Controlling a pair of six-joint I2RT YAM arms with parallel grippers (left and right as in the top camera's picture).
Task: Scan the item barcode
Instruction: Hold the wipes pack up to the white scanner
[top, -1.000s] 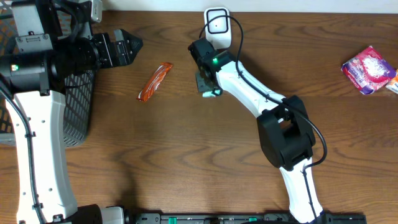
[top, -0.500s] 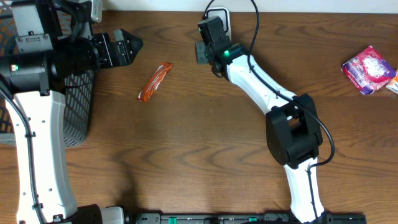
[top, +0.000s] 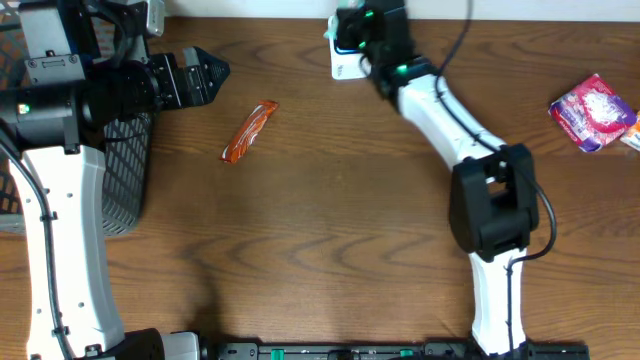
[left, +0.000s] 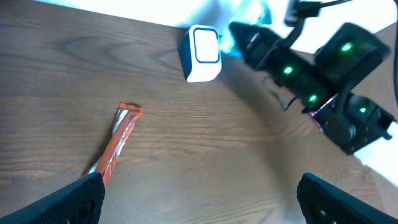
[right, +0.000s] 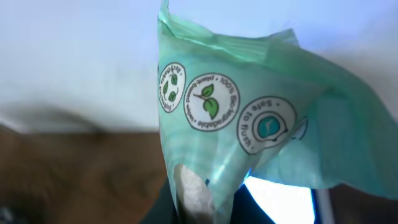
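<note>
Green pouch (right: 249, 124) printed with round leaf badges, pinched by its lower edge in the right claw (top: 355, 35), shut tight on it. Held up at the far edge of the table (top: 330, 230), pouch just above the white scanner (left: 202, 53), claw almost on top of it; touching or not, cannot tell.

Left claw (top: 210, 72) spread wide, gripping nothing, well apart from the right claw and pointing towards it. Orange bar (top: 249, 131) flat on the wood between the two claws, nearer the left one, just beyond its tips. Pink packet (top: 592, 110) far off to the right of the right claw, at the table's edge.

Black mesh basket (top: 125, 170) behind the left claw, mostly hidden by that arm; contents not to be made out.

By count: one pouch, one scanner, one bar, two packets, one basket, two claws.
</note>
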